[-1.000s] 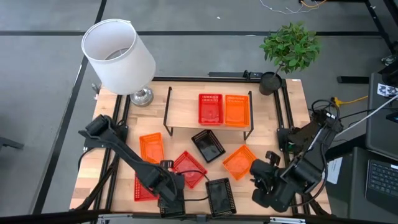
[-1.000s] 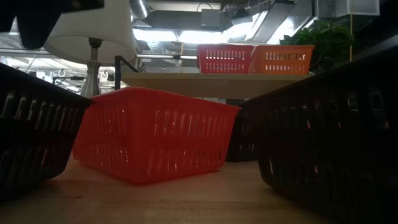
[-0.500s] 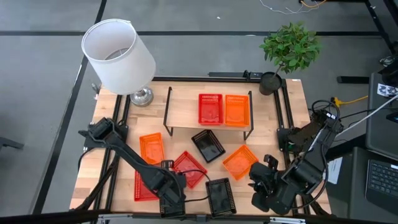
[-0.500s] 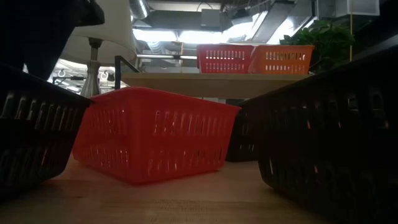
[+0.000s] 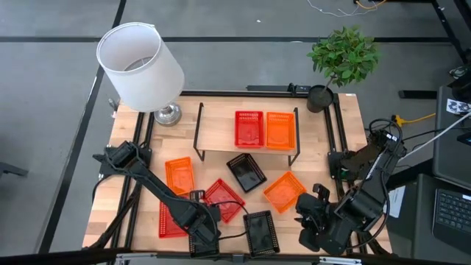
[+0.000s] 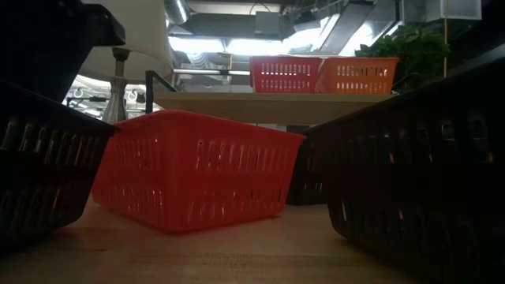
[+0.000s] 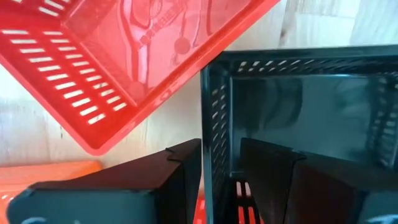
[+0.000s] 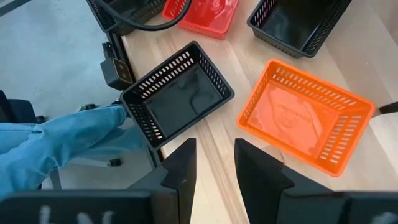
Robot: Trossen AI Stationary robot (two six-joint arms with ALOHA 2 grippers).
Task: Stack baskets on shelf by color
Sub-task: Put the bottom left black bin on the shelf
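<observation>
High view puts the shelf [image 5: 217,136] toward the back of the surface [image 5: 324,158], carrying just two baskets side by side: the shelved red basket [image 5: 249,129] and, touching it on the right, the shelved orange basket [image 5: 280,130]. Each looks like a single basket, so no stack has begun and no black one is up there.

Six more lie loose in front of the shelf:
- a centre black basket [image 5: 246,172] just before the shelf
- a left orange basket [image 5: 179,175]
- a right orange basket [image 5: 283,191]
- a tilted red basket [image 5: 224,199]
- a near red basket [image 5: 169,221], partly under the left arm
- a front black basket [image 5: 261,232] at the near edge

The third black basket [image 7: 298,106] is at the left end effector [image 7: 221,155], by the near edge. One finger stands inside its wall and one outside, but I cannot tell whether they pinch it.

The right end effector [image 8: 214,149] hangs over the front right of the surface with a narrow gap between its fingers, holding nothing.

By my reading the job is barely started, with seven baskets left to place, counting the one at the left end effector
</observation>
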